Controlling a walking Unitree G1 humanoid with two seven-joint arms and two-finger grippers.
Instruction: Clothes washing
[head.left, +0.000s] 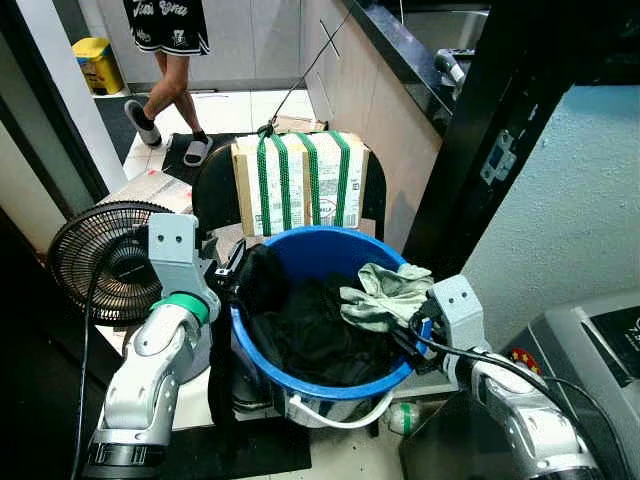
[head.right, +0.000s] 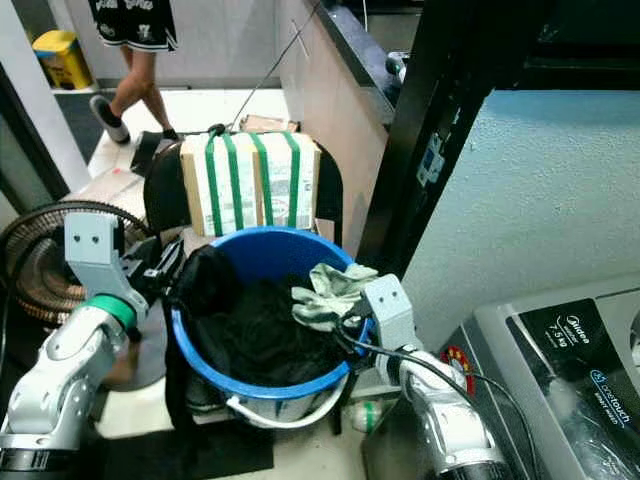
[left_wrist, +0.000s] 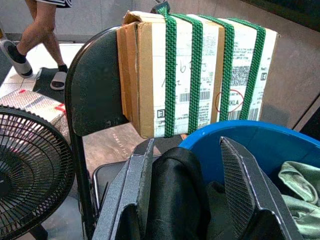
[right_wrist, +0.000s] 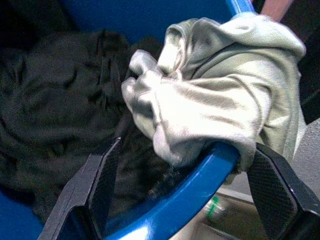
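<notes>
Left eye view: blue basin (head.left: 300, 250) sits on a black chair (head.left: 215, 185), stuffed with black clothes (head.left: 320, 340) and a pale green garment (head.left: 385, 292) draped over its right rim; behind it a cardboard box (head.left: 300, 185) bound in green straps, no text legible from here; a fan (head.left: 100, 262) stands at left and a person's legs (head.left: 165, 90) walk by further back; both silver arms reach in from below, left gripper (head.left: 235, 262) at the left rim, right gripper (head.left: 415, 335) at the right rim.

Right eye view: the washing machine (head.right: 560, 370) at lower right reads "Midea", "7.5 kg" and "onetouch".

Left wrist view: box label has a handwritten scrawl, barcodes and "KKLA" circled in red; the fingers (left_wrist: 240, 185) are spread apart, straddling a fold of black cloth on the basin's rim.

Right wrist view: fingers (right_wrist: 102, 177) parted wide either side of the blue rim, with the green garment bunched right between them; not clamped.
</notes>
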